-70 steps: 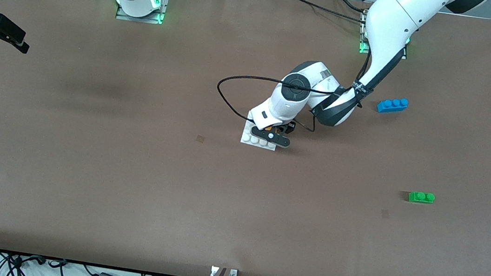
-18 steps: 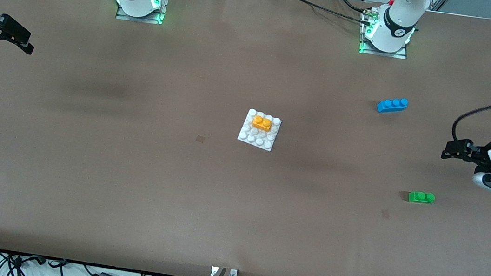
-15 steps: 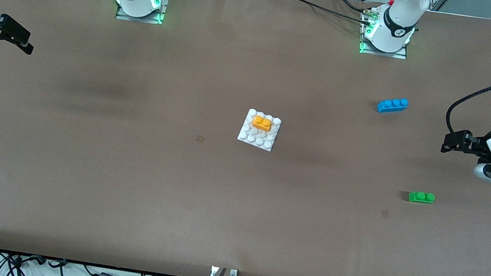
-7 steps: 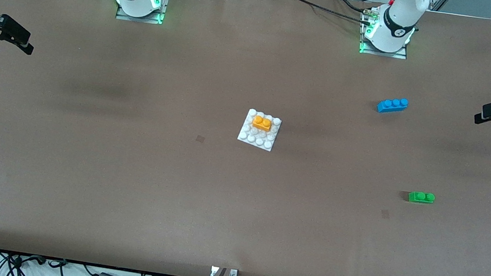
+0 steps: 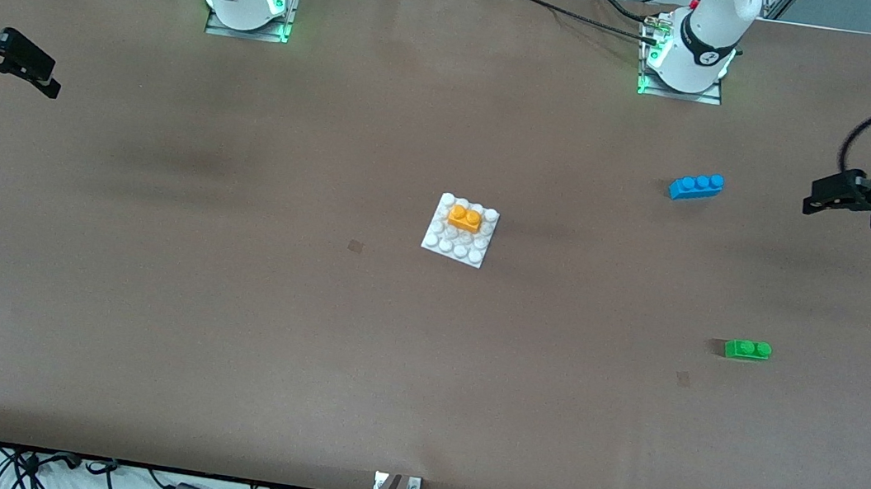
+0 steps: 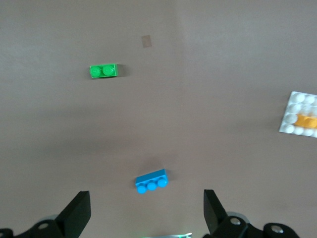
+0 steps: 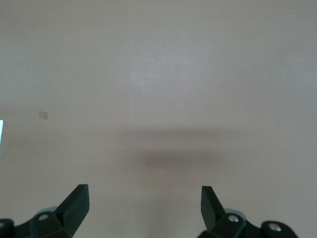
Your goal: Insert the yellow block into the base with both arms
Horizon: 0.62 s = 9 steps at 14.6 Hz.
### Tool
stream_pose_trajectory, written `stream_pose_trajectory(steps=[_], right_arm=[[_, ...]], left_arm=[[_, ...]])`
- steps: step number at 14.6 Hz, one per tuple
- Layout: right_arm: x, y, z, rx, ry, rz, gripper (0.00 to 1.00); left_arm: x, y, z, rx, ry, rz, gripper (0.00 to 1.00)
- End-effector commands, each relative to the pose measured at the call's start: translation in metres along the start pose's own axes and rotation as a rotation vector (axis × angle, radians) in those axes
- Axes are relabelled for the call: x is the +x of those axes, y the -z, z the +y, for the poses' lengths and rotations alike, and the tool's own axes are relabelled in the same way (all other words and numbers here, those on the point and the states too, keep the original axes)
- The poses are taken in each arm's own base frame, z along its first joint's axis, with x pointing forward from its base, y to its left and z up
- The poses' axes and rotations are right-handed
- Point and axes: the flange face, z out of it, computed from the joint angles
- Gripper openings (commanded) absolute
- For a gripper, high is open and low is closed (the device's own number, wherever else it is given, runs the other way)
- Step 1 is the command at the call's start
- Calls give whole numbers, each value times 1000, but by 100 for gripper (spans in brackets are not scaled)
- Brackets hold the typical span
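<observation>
yellow block (image 5: 464, 217) seemingly seated on base (image 5: 475, 257).

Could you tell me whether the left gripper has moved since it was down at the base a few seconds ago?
Yes. The left gripper has left the base and now hangs open past the blue brick, at the left arm's end of the table.

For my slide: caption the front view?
Yellow block seated on base; open left gripper and right gripper at table ends.
</observation>
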Motion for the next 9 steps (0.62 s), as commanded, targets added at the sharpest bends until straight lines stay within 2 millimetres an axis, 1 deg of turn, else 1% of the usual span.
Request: stream_pose_trajectory(steps=[1, 9], right_arm=[[3, 5, 1, 6, 12, 10, 100], [3, 6, 1, 6, 12, 12, 100]], left_arm=[[-7, 7, -12, 30, 22, 9, 100], [-4, 5, -15, 42, 39, 6, 100]])
